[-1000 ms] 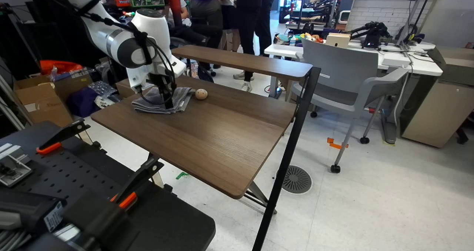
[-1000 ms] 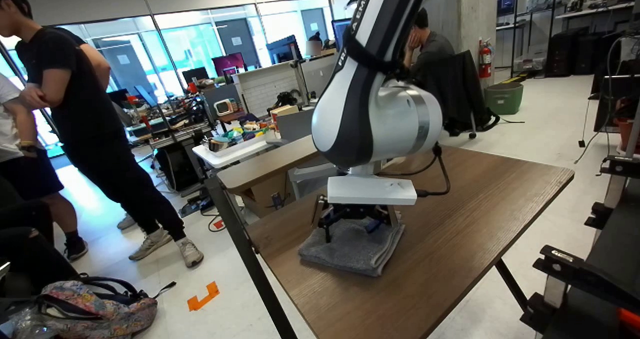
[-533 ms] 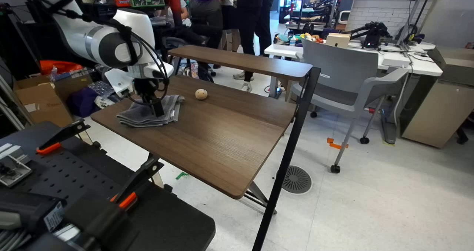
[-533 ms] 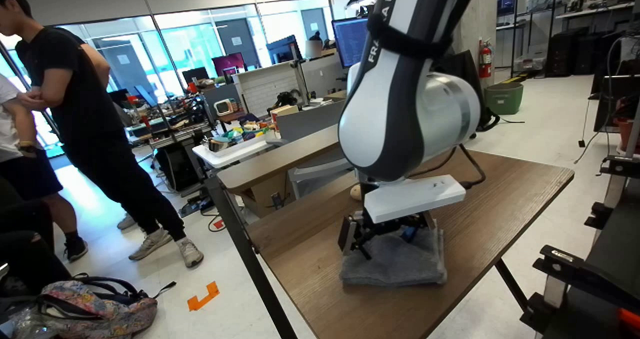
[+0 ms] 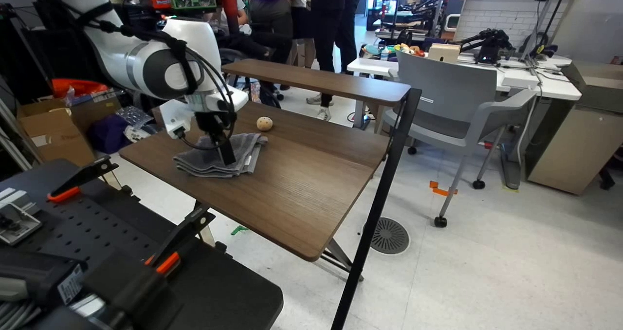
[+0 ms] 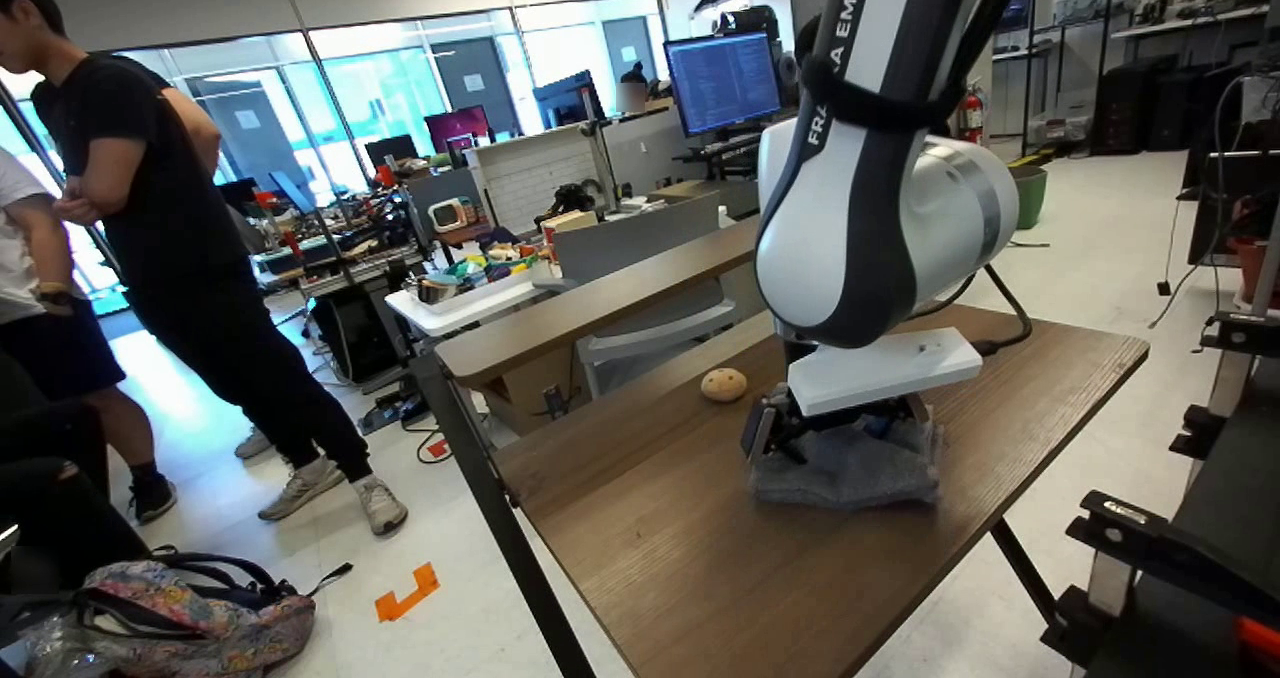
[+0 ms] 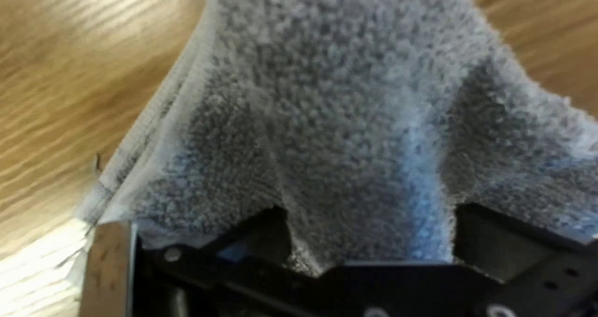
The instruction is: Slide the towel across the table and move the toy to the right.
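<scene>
Towel (image 7: 336, 111) lies on the table (image 5: 292, 189), under the gripper (image 7: 371, 223); the fingers (image 7: 495, 242) stand wide apart and press into the cloth, a ridge of towel between them. The toy (image 6: 724, 385) sits on the table near the towel, outside the fingers. Both exterior views show the toy; the wrist view alone shows the ridge clearly
</scene>
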Robot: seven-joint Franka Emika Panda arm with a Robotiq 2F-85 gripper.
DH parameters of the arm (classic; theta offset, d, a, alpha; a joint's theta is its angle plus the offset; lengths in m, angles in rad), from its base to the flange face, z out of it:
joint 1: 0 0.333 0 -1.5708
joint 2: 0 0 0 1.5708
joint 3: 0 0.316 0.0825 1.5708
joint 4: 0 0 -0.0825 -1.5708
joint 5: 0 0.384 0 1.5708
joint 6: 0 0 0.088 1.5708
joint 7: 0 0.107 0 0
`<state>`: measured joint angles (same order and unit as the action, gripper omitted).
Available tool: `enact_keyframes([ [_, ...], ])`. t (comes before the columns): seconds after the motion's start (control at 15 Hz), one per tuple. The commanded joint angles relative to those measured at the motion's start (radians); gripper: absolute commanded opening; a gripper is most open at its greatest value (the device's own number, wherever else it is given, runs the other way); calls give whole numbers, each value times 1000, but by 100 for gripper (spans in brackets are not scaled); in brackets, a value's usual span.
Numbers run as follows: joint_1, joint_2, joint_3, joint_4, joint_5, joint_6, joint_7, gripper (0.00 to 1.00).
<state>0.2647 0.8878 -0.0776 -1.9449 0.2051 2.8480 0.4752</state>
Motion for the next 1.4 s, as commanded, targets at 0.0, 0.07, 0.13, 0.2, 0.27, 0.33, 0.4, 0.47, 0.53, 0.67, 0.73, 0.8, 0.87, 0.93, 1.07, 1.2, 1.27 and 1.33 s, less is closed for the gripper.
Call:
enact_keyframes([
  [0.0, -15, 156, -95, 128, 23, 3, 95, 100],
  [0.07, -10, 176, -123, 147, 29, 3, 128, 100],
  [0.13, -10, 185, -149, 148, 32, 15, 156, 100],
  [0.2, -13, 202, -171, 166, 34, 12, 191, 100],
  [0.27, -22, 214, -188, 184, 37, 6, 224, 100],
  [0.33, -26, 230, -206, 202, 38, 3, 261, 100],
  [0.4, -32, 245, -222, 224, 41, -4, 299, 100],
  [0.47, -39, 262, -236, 248, 45, -5, 338, 100],
  [0.53, -52, 274, -239, 280, 53, -25, 377, 100],
  [0.67, -46, 134, -219, 191, 19, -23, 357, 100],
  [0.73, -58, 138, -217, 208, 19, -45, 378, 100],
  [0.8, -67, 142, -215, 221, 19, -56, 387, 100],
  [0.87, -70, 144, -214, 227, 19, -61, 392, 100],
  [0.93, -47, 110, -228, 187, 6, -55, 392, 100],
  [1.07, -22, 48, -247, 110, -20, -24, 382, 100],
  [1.2, -10, -5, -259, 49, -38, 1, 375, 100],
  [1.27, 3, -21, -273, 32, -54, -17, 379, 100],
  [1.33, -35, 48, -243, 124, -42, -28, 386, 100],
])
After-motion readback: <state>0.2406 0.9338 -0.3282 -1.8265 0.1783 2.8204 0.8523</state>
